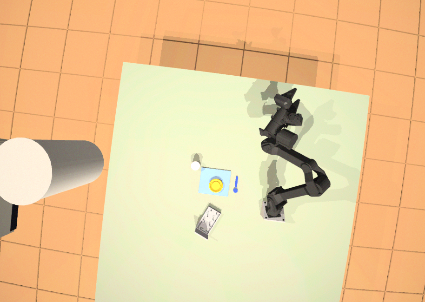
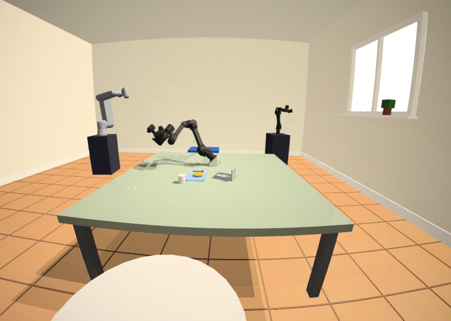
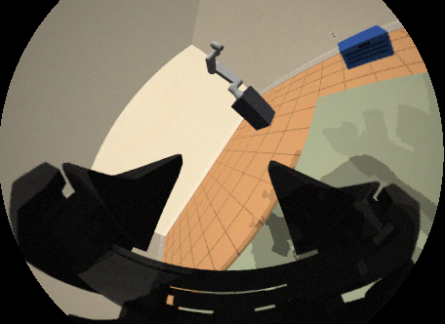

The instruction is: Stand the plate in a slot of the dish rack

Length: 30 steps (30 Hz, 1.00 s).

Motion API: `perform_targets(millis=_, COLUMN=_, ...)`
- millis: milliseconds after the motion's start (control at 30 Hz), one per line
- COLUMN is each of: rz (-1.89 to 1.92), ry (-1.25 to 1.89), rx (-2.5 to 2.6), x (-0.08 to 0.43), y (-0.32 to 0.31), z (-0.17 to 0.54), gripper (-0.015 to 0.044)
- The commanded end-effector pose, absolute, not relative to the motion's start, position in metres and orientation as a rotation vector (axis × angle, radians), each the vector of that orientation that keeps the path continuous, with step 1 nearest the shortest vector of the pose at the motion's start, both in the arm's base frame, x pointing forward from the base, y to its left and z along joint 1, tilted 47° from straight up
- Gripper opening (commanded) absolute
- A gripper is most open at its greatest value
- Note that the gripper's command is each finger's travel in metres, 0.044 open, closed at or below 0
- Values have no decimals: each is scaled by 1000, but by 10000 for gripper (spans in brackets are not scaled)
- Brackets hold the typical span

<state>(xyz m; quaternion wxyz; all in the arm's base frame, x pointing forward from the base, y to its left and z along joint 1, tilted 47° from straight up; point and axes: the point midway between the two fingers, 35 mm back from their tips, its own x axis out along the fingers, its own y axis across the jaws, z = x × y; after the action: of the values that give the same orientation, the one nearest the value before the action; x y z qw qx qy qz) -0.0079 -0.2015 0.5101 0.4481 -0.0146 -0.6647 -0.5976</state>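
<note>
A small yellow round plate [image 1: 215,185] [image 2: 198,174] lies flat on a light blue square mat [image 1: 207,175] [image 2: 190,177]. The grey dish rack [image 1: 215,211] [image 2: 233,174] stands beside the mat, with short upright pegs and a taller wall at one end. No plate stands in it. My gripper [image 1: 297,94] [image 3: 226,162] is open, its fingers wide apart with nothing between them. It is raised high above the far right part of the table in the top view, well away from plate and rack.
A white cup [image 1: 195,165] [image 2: 181,179] stands by one corner of the mat. A blue spoon [image 1: 235,182] [image 2: 197,171] lies along the mat's side nearer the arm's base. The table [image 1: 154,120] [image 2: 204,204] has an edge near the gripper in the top view.
</note>
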Motion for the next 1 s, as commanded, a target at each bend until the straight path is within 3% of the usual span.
perform_targets(millis=0, rz=-1480, ry=-1641, rx=-35, x=-7, y=-202, z=510, gripper=400)
perform_targets(millis=600, rz=-1516, ry=-1036, rx=112, x=112, y=-281, z=472, gripper=400)
perform_targets(millis=967, rz=-1456, ry=-630, rx=136, x=190, y=-298, z=421, gripper=400)
